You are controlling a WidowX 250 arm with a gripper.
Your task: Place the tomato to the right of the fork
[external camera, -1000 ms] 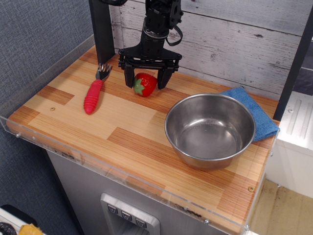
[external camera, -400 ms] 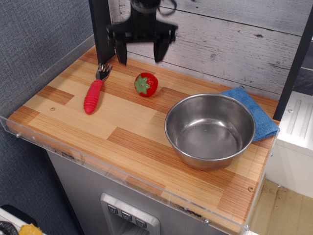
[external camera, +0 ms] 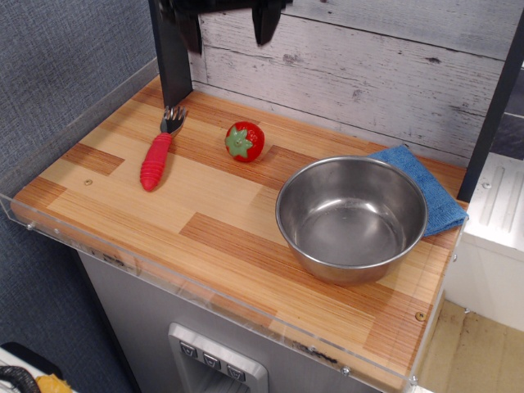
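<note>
The tomato (external camera: 245, 141), glossy red with a green leafy cap, lies on the wooden tabletop (external camera: 205, 221), to the right of the fork. The fork (external camera: 158, 151) has silver tines pointing to the back and a ribbed red handle. My gripper (external camera: 229, 29) is high above the back of the table, at the frame's top edge. Its two dark fingers (external camera: 265, 24) stand wide apart with nothing between them. It is well clear of the tomato.
A large steel bowl (external camera: 352, 217) stands at the right of the table. A blue cloth (external camera: 426, 188) lies behind it. A black post (external camera: 172, 57) rises at the back left. A clear plastic rim (external camera: 164, 266) runs along the front edge.
The gripper has let go of the tomato and risen straight up, from around it to the top of the frame. The tomato stays where it was set down.
</note>
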